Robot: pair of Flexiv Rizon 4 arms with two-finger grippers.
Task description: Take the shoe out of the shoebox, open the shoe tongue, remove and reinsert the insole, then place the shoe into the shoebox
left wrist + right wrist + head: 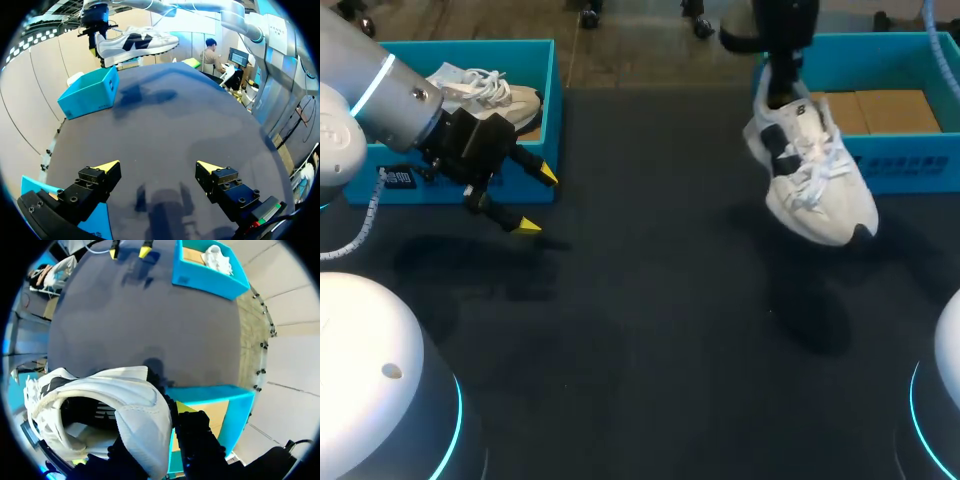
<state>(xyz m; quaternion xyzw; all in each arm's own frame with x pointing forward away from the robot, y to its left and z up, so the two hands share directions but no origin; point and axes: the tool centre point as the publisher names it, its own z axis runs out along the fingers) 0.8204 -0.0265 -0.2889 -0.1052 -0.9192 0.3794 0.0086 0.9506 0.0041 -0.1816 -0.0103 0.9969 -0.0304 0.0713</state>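
A broad table (650,350) covered in a dark, matte, faintly textured surface is seen under everything. The left arm (380,85), a smooth grey cylinder ending in a black angular wrist, is held over the table's left side, in front of the left shoebox (480,47). The left jaws are spread wide with nothing between them, their wedge-shaped yellow tips well apart above bare table. The right arm (785,30) is brought in from the far right.

Two rectangular, open-topped shoeboxes of bright blue card are set at the far corners. In the right shoebox (910,165) a flat brown cardboard liner (880,108) is seen.

The white shoe (810,180), a chunky trainer with a soft mesh upper, dark side panels, white laces and a thick pale sole, is held clear of the table, just beside the right shoebox's near corner. It is kept roughly level, sole downward, as the left wrist view shows (135,44). The right jaws are pinched on its padded heel collar; their tips are mostly hidden by the shoe, so one finger seems to be inside the opening.

A second shoe (495,95), cream and laced, is left lying in the left shoebox.
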